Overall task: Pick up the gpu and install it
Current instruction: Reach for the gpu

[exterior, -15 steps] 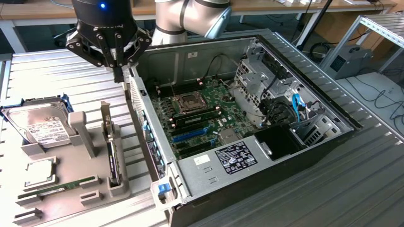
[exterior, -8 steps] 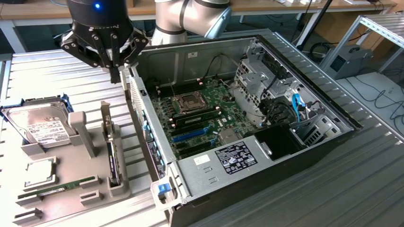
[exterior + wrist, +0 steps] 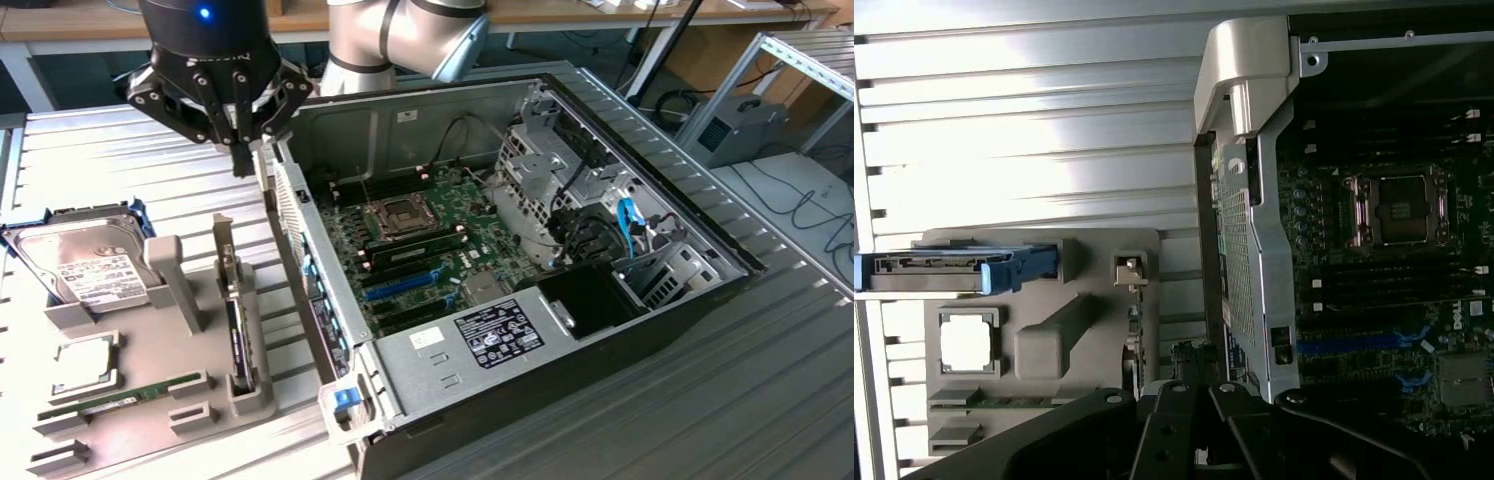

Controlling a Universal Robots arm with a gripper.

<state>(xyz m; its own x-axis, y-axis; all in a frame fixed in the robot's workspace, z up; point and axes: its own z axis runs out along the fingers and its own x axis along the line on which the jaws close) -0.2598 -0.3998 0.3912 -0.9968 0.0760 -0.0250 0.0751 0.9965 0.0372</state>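
**Hand closed beside the case, gpu parked in its holder**

Exterior view: I see the hand [image 3: 244,165] closed, fingers pressed together and gripping no part. It hangs above the ribbed metal desk [image 3: 120,170], just outside the rear wall of the open computer case [image 3: 694,280], at the corner on the exterior view's left. The gpu [image 3: 238,340] is not in the case. It stands on edge in a slot of the grey holder [image 3: 140,425], on the side of the holder nearest the case, with its silver bracket end up. It is well below the hand and apart from it. Farther from the case, the same holder carries the hard drive [image 3: 94,270] in a blue frame and the green memory stick [image 3: 127,397]. Inside the case the motherboard [image 3: 427,240] lies exposed, its processor socket [image 3: 398,213] toward the rear and its blue slots [image 3: 400,285] toward the labelled power supply [image 3: 494,330].

Wrist view: the hand [image 3: 1194,400] shows as black linkages drawn together over the gap between the holder [image 3: 1054,340] and the case [image 3: 1254,200]. I read the gpu [image 3: 1132,320] edge-on as a thin line along the holder's case-side edge, close to the fingers, though I cannot tell whether anything touches. The hard drive [image 3: 954,270] sits on the holder's side away from the case. Within the case I make out the socket [image 3: 1399,208] and a blue slot [image 3: 1344,345].
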